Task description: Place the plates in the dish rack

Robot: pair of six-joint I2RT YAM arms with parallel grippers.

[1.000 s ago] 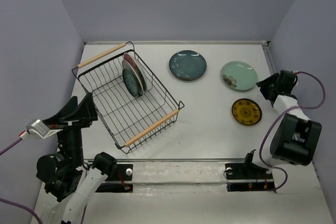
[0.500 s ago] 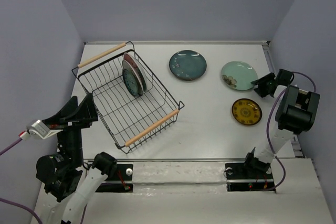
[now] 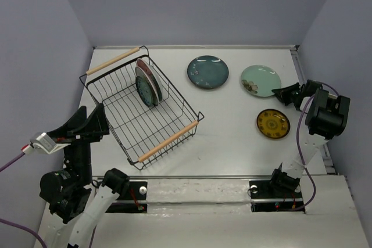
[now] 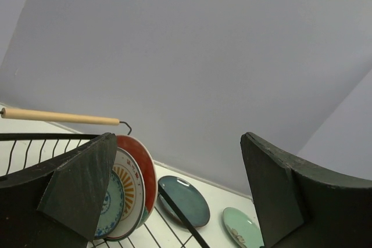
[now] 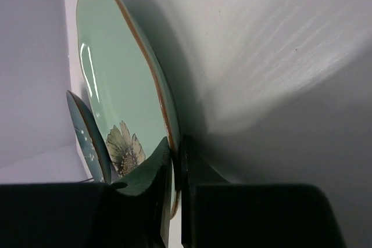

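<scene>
White table (image 3: pixel 232 143), right end effector (image 3: pixel 278 92) clamped on rim of pale mint plate (image 3: pixel 258 78), left end effector (image 3: pixel 96 121) spread wide

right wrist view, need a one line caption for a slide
Right gripper pinching the rim of the mint flower plate, the dark teal plate behind it.

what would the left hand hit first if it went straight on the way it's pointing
Most likely the grey wall ahead, passing over the dish rack and the standing plates inside; depth is unclear.
</scene>
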